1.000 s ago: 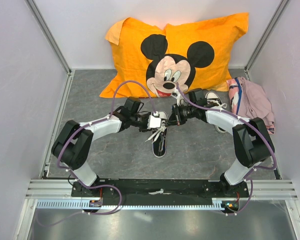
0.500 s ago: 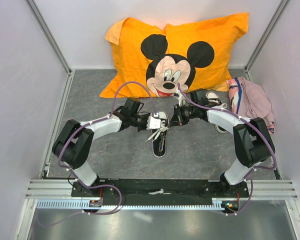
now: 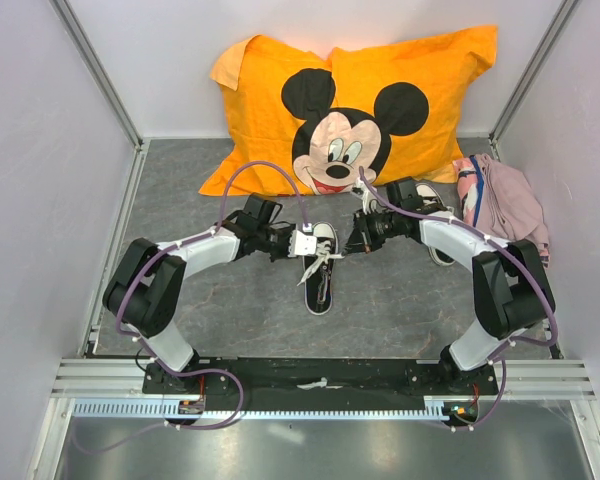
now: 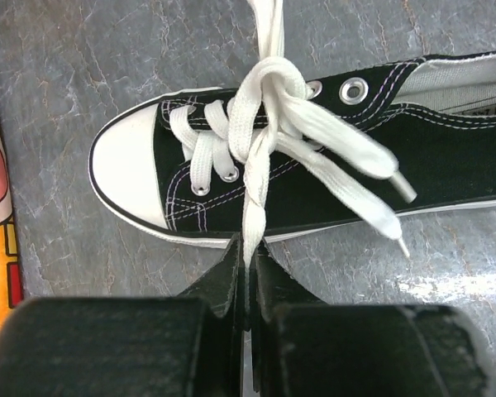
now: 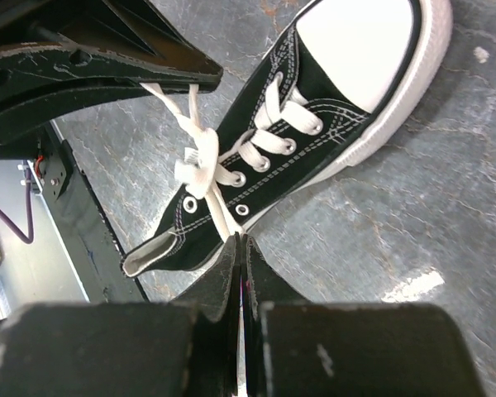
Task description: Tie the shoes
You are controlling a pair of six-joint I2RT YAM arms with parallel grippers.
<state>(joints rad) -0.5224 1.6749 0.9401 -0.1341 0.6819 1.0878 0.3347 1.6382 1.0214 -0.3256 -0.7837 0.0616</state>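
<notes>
One of the shoes lies mid-table with its toe pointing away from the arm bases; it is black with a white toe cap and white laces. In the left wrist view a knot sits over its tongue, and my left gripper is shut on a lace strand running down from the knot. From the other side, my right gripper is shut on a second lace strand beside the shoe. From above, both grippers flank the knot. The second shoe lies partly hidden behind the right arm.
An orange Mickey Mouse pillow leans against the back wall. A pink garment is heaped at the right wall. White walls with metal frame rails close in the table on the left, right and back.
My left gripper has closed on the lace strand. Both grippers have drawn slightly apart, and the laces now run taut from the knot.
</notes>
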